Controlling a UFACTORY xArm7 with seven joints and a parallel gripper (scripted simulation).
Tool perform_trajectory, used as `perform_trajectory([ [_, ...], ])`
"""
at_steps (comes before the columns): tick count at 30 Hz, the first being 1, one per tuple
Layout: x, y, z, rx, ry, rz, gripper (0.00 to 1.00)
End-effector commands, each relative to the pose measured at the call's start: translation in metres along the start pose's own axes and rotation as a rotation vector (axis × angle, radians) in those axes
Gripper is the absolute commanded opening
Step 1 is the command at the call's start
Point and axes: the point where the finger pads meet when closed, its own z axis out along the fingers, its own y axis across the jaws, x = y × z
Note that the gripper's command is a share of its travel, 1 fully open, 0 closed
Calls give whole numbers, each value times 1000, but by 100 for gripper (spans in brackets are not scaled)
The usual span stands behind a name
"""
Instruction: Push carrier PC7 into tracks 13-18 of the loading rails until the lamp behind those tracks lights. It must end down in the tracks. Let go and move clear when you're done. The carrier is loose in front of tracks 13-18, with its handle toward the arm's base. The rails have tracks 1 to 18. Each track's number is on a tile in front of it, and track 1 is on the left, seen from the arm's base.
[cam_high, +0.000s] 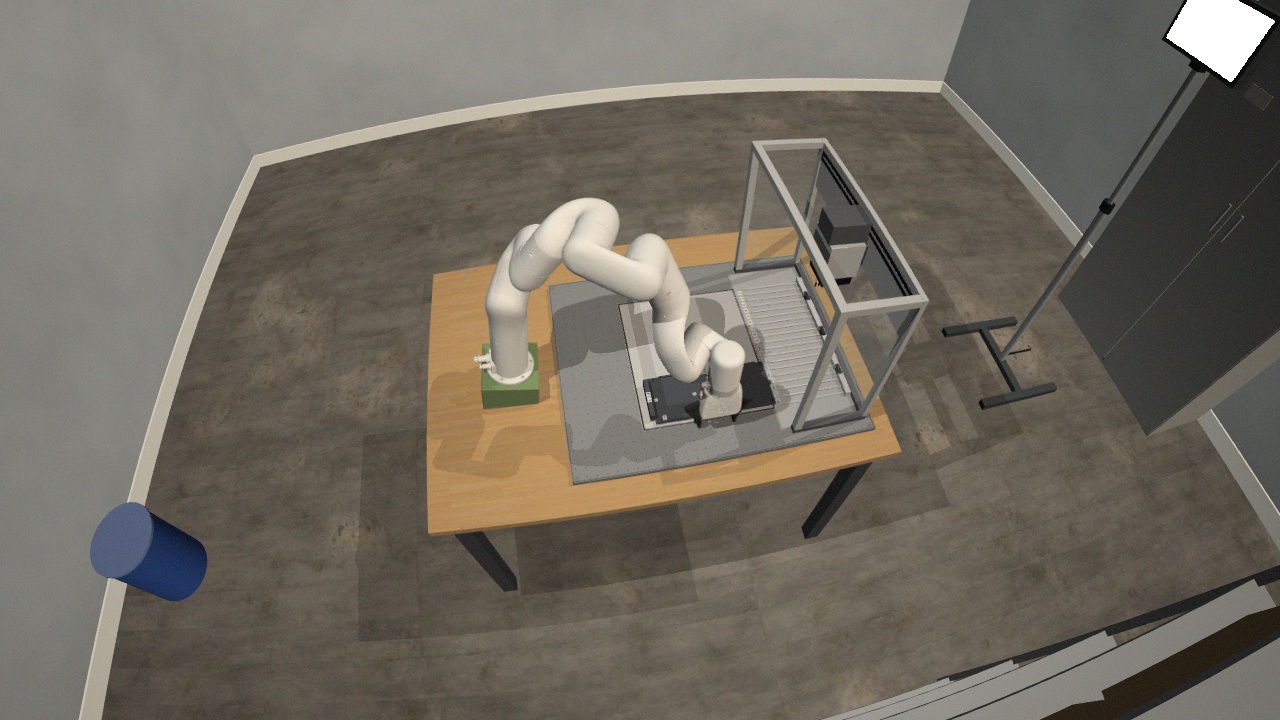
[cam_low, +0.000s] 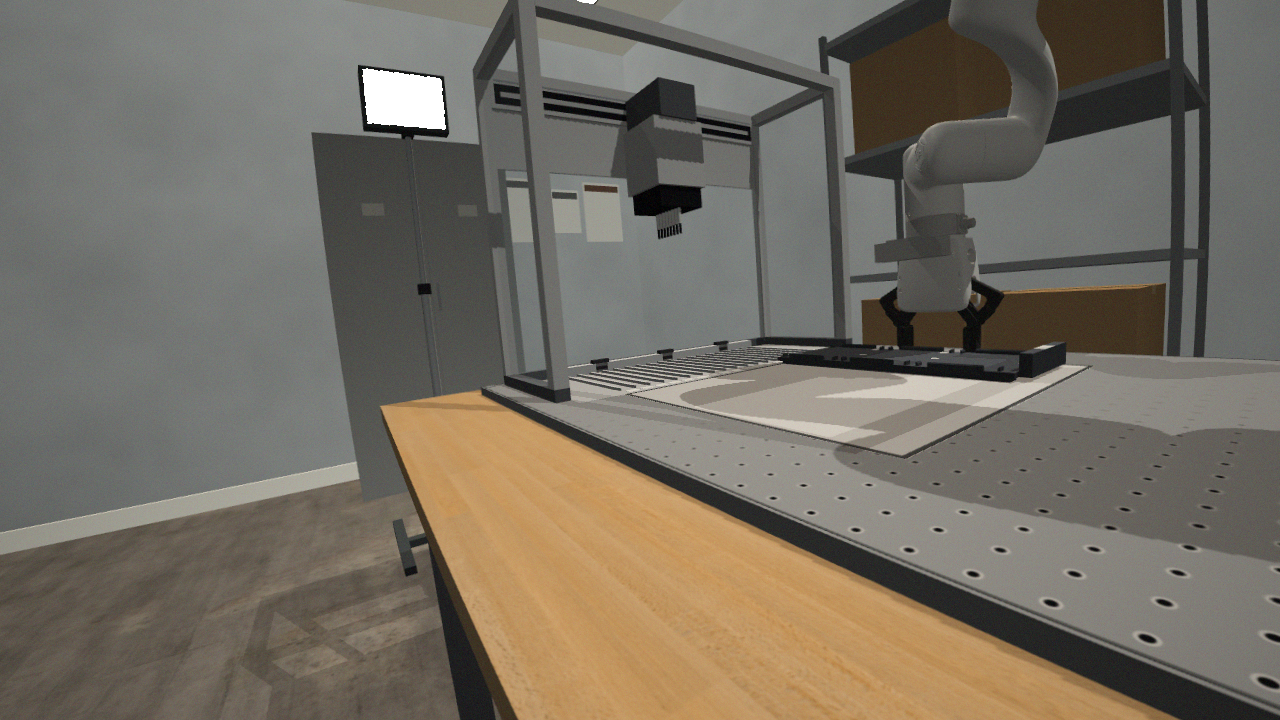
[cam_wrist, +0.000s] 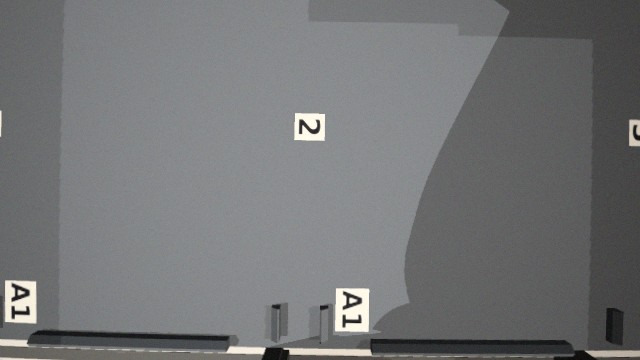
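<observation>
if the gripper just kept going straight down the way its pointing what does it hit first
Most likely the surface beside the black carrier. The gripper hangs open, fingers pointing down, beside the carrier's long edge. The remaining gap is hard to judge.
</observation>
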Motion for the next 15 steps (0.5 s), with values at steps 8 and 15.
perform_trajectory([
  [8, -1, 2, -2, -4, -2, 0, 100],
  [15, -5, 2, -2, -4, -2, 0, 100],
])
